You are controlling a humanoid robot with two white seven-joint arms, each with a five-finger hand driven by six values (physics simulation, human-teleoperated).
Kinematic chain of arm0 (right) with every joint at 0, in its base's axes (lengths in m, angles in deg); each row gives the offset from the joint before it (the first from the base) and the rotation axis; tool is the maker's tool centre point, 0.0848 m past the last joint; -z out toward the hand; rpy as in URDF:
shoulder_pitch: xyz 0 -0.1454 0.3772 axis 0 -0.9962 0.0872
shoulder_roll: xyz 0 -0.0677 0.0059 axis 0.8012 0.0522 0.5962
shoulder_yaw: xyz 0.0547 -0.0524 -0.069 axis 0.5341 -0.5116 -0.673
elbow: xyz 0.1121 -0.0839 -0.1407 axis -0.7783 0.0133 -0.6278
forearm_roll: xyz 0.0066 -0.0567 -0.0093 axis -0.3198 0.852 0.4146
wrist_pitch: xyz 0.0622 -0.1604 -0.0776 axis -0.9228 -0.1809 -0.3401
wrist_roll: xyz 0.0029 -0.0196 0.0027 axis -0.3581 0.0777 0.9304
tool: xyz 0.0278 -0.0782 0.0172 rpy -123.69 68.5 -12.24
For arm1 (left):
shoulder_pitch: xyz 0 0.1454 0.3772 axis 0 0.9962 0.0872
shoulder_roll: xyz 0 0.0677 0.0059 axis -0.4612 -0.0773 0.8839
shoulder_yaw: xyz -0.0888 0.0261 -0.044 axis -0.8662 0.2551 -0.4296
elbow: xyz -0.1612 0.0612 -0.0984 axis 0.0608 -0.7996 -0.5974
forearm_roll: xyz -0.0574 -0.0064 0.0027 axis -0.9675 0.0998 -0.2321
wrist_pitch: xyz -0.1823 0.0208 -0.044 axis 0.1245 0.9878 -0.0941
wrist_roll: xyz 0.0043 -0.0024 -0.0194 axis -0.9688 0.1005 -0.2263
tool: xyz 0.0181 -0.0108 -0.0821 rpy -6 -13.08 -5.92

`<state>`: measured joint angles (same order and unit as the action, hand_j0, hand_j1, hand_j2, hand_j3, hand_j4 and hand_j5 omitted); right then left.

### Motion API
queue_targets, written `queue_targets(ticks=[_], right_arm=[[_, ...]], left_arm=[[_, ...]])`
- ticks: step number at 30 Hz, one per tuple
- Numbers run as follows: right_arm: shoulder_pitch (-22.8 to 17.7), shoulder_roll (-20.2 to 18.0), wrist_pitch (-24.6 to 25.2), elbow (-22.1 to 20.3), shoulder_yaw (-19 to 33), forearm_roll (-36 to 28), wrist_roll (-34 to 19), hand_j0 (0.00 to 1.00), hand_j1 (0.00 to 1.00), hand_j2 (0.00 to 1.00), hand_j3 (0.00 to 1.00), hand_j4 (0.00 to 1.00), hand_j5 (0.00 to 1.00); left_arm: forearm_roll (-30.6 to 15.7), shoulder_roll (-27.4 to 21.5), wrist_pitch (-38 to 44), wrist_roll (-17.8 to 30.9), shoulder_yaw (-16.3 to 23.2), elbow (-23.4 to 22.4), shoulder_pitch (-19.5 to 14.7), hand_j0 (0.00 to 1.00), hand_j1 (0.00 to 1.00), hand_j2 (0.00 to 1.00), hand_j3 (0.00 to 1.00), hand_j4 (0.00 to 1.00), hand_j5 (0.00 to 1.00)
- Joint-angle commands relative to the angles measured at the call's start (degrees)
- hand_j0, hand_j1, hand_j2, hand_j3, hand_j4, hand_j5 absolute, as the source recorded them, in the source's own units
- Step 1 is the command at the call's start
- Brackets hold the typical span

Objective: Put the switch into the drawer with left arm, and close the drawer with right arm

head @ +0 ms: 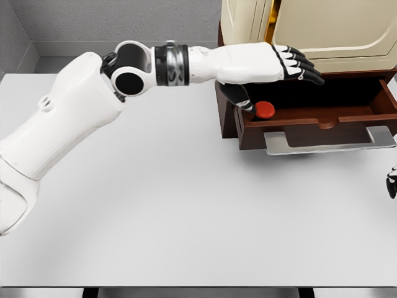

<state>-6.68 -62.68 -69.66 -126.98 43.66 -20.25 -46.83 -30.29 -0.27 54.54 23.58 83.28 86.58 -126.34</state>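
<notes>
White table [186, 211], wooden drawer [322, 118] pulled open at 2 o'clock. Red switch [265, 109] lies inside, left corner. Left hand [273, 65] above it, fingers extended, grasping nothing. Right hand [391, 185] at 3 o'clock edge, grip unclear.

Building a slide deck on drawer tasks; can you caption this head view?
Left hand extended open above the open drawer, where the red switch already lies.

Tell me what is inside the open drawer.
A red switch lies at the left end of the drawer. The left hand above covers part of that corner; the rest is too dark to judge.
</notes>
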Motion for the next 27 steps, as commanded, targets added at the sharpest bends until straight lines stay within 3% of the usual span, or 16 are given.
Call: queue_targets(ticks=[1, 10, 13, 17, 20, 22, 23, 25, 27], right_arm=[[0.0, -0.1, 0.2, 0.0, 0.0, -0.3, 0.0, 0.49, 0.49, 0.49, 0.49, 0.49, 0.49], [0.0, -0.1, 0.2, 0.1, 0.2, -0.3, 0.0, 0.49, 0.49, 0.49, 0.49, 0.49, 0.49], [0.0, -0.1, 0.2, 0.1, 0.2, -0.3, 0.0, 0.5, 0.5, 0.5, 0.5, 0.5, 0.5], [1.0, -0.1, 0.2, 0.1, 0.4, -1.1, 0.0, 0.49, 0.49, 0.49, 0.49, 0.49, 0.49], [1.1, 0.4, 0.2, 0.3, 0.3, -1.2, 0.0, 0.49, 0.49, 0.49, 0.49, 0.49, 0.49], [1.8, 0.4, 0.2, 0.3, 0.3, -1.6, 0.0, 0.49, 0.49, 0.49, 0.49, 0.49, 0.49], [1.9, 0.4, 0.2, 0.3, 0.3, -1.6, 0.0, 0.49, 0.49, 0.49, 0.49, 0.49, 0.49], [1.9, 0.4, 0.2, 0.3, 0.3, -1.6, 0.0, 0.48, 0.48, 0.48, 0.48, 0.48, 0.48], [2.0, 0.6, 0.2, 0.3, 0.3, -1.6, 0.0, 0.48, 0.48, 0.48, 0.48, 0.48, 0.48]], left_arm=[[0.1, 1.3, 0.1, 0.0, 0.7, -2.4, 0.0, 1.0, 1.0, 1.0, 1.0, 1.0, 1.0], [1.7, 4.3, 0.1, -0.2, 0.7, -4.0, -0.9, 1.0, 1.0, 1.0, 1.0, 1.0, 1.0], [-1.9, 3.5, 0.1, -0.3, 0.0, -2.4, -3.5, 1.0, 1.0, 1.0, 1.0, 1.0, 1.0], [-6.1, 1.5, 0.1, -0.3, -0.6, 2.4, -4.4, 1.0, 1.0, 1.0, 1.0, 1.0, 1.0], [-11.6, -4.8, 0.1, -0.3, -0.7, 9.3, -4.7, 1.0, 1.0, 1.0, 1.0, 1.0, 1.0], [-14.6, -13.2, 0.1, -0.6, -0.7, 15.1, -4.2, 1.0, 1.0, 1.0, 1.0, 1.0, 1.0], [-15.3, -18.4, 0.1, -3.0, -0.7, 17.0, -4.0, 1.0, 1.0, 1.0, 1.0, 1.0, 1.0], [-15.4, -27.0, 0.1, -7.7, -0.8, 18.2, -3.2, 1.0, 1.0, 1.0, 1.0, 1.0, 1.0], [-17.5, -33.1, 0.1, -7.8, -3.8, 18.3, 0.6, 1.0, 1.0, 1.0, 1.0, 1.0, 1.0]])
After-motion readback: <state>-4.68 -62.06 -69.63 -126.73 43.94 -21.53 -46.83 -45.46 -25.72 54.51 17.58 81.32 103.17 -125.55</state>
